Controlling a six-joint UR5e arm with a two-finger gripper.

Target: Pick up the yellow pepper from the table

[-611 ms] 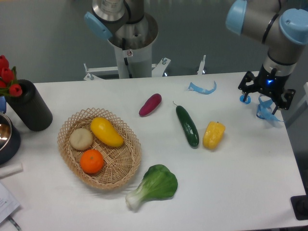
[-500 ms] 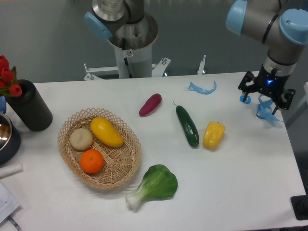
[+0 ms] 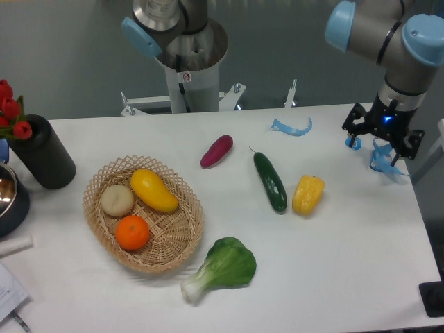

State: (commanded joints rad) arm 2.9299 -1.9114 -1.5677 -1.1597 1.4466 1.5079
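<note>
The yellow pepper lies on its side on the white table, right of centre, just right of a dark green cucumber. My gripper hangs over the table's far right edge, well up and to the right of the pepper and apart from it. Its black jaws stand spread, with blue plastic on the table below and nothing between them. The gripper stands open.
A wicker basket at the left holds a smooth yellow fruit, an orange and a pale round one. A purple vegetable, a leafy green, a blue plastic piece, a black vase and the robot base are also on or behind the table.
The gripper has not moved. Nothing else has moved.
</note>
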